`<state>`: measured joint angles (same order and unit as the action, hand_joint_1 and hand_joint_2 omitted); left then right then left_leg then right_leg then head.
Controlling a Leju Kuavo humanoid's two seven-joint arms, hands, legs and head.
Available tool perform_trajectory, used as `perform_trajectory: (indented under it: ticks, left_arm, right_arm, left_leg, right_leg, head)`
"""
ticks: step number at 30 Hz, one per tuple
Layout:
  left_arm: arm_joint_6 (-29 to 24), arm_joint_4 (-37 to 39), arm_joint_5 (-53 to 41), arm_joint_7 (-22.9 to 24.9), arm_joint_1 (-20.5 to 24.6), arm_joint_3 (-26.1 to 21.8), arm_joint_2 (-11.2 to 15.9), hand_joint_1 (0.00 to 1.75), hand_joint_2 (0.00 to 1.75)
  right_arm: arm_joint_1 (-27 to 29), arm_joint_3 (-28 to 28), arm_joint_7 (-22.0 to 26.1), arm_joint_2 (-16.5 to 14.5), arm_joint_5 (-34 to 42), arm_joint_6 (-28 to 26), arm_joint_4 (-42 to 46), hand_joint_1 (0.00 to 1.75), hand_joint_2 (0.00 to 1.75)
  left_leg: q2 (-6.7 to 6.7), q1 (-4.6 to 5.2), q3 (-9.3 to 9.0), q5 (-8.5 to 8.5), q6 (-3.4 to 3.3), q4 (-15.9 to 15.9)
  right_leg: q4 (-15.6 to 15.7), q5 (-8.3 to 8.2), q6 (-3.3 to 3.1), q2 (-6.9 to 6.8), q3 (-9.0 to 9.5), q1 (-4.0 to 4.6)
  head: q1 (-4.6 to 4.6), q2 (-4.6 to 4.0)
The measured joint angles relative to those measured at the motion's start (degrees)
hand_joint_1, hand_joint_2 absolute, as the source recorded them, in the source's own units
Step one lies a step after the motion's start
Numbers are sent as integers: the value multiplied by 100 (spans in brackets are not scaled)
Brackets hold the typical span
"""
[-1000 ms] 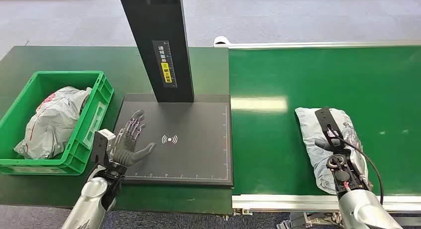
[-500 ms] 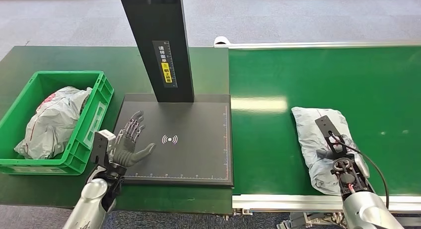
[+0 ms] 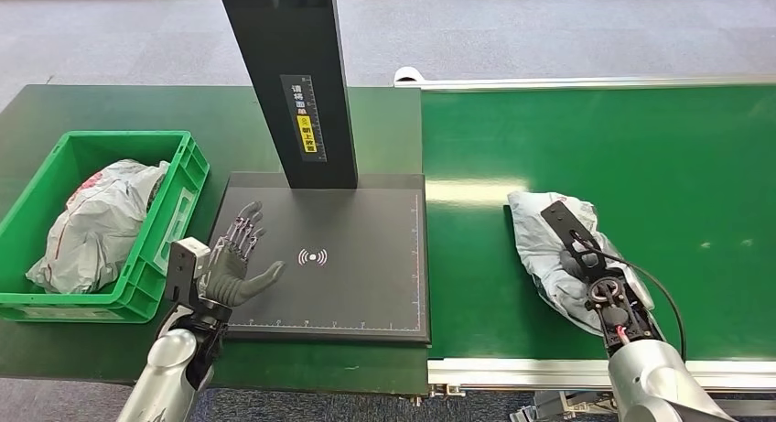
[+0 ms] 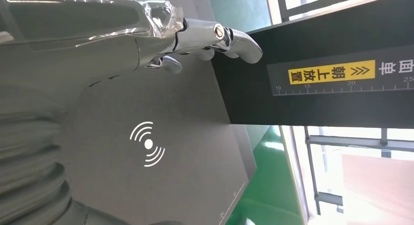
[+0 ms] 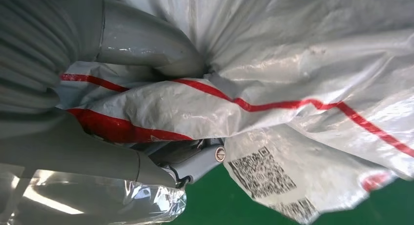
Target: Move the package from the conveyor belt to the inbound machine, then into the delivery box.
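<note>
Package [image 3: 549, 248]: grey-white plastic mailer with red stripes, lying on the green conveyor belt [image 3: 641, 147] near its front rail, gripped by the right robot hand [image 3: 586, 257].
Left robot hand [image 3: 240, 257]: empty, fingers spread, over the inbound machine [image 3: 366, 275] plate's left part.
Delivery box [image 3: 174, 221]: green crate on the dark tabletop [image 3: 137, 106], left of the plate, holding bagged parcels [image 3: 101, 221].
Belt beyond the package: bare green.

R hand [image 3: 586, 268] on pkg [image 3: 542, 248], belt [image 3: 641, 147].
</note>
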<state>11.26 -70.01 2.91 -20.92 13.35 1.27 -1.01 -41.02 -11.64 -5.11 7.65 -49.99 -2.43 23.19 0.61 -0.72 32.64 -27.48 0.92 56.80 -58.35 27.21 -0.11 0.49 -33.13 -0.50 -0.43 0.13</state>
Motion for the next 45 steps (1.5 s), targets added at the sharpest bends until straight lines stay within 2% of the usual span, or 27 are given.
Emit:
perform_trajectory:
  ticks: [5, 11, 13, 17, 20, 23, 26, 30, 36, 42, 45]
  left_arm:
    - [0, -66, 19, 4, -51, -15, 2, 0, 175]
    - [-2, -128, 69, 2, -99, -42, 10, 0, 175]
    - [-30, -174, 89, -15, -137, -44, 16, 0, 175]
    - [-236, -331, 128, -104, -224, -70, 34, 0, 175]
    - [-394, -431, 207, -196, -236, -133, 41, 0, 175]
    - [-509, -466, 258, -282, -203, -152, 61, 0, 175]
    - [-581, -463, 295, -340, -145, -150, 89, 0, 175]
    - [-610, -438, 309, -389, -99, -148, 105, 0, 175]
    - [-671, -406, 328, -453, -49, -143, 118, 0, 175]
    - [-721, -270, 361, -466, 163, -117, 117, 0, 175]
    - [-726, -219, 370, -465, 220, -116, 117, 0, 175]
  right_arm:
    - [-20, -95, 520, -152, 203, -26, 149, 175, 175]
    - [-35, -165, 817, -265, 320, -111, 323, 175, 175]
    - [-27, -203, 1167, -306, 473, -295, 432, 175, 175]
    - [48, -283, 2308, -476, 1219, -668, 977, 175, 175]
    - [231, -312, 3072, -666, 2129, -227, 1652, 175, 175]
    - [469, -167, 3403, -825, 2946, 594, 2317, 175, 175]
    - [655, 216, 3487, -927, 3282, 1088, 2774, 175, 175]
    - [776, 705, 3531, -1014, 3494, 1434, 3055, 175, 175]
    - [830, 1369, 3450, -1081, 3306, 1786, 3130, 175, 175]
    - [665, 2829, 2895, -1245, 2200, 1536, 2496, 175, 175]
    - [585, 3393, 2797, -1321, 2008, 1396, 2156, 175, 175]
  left_leg:
    - [0, 1, 2, 0, 0, 0]
    - [1, 1, 2, 0, 0, 0]
    - [0, 1, 2, 0, 0, 0]
    - [1, 0, 2, 0, 0, 0]
    - [1, -1, 2, -1, 0, -1]
    - [0, -1, 2, -1, 0, -1]
    - [-1, -1, 1, 0, 0, -2]
    - [-1, 0, 0, 1, 0, -1]
    - [-7, 0, 2, 0, 1, -1]
    - [-7, -7, 1, 1, 2, -3]
    - [-4, -7, 1, 2, 2, -3]
  right_leg:
    - [1, 0, 0, 0, -1, -1]
    - [1, 0, 0, -2, 0, -1]
    - [0, 0, 0, -2, -1, -1]
    - [0, 0, 0, -2, -3, 0]
    - [0, 1, 0, -2, -4, 1]
    - [0, 1, 0, -2, -4, 1]
    - [0, 1, 0, -1, -3, 1]
    - [1, 1, 0, -1, -3, 1]
    - [0, 1, 0, 1, -4, 1]
    - [-1, 1, -1, 3, -5, 8]
    - [-2, 1, -1, 1, -4, 9]
  head:
    - [0, 0]
    - [1, 0]
    - [0, 0]
    - [0, 0]
    - [1, 0]
    - [1, 0]
    - [1, 0]
    - [1, -1]
    - [2, 0]
    - [1, -1]
    - [2, -1]
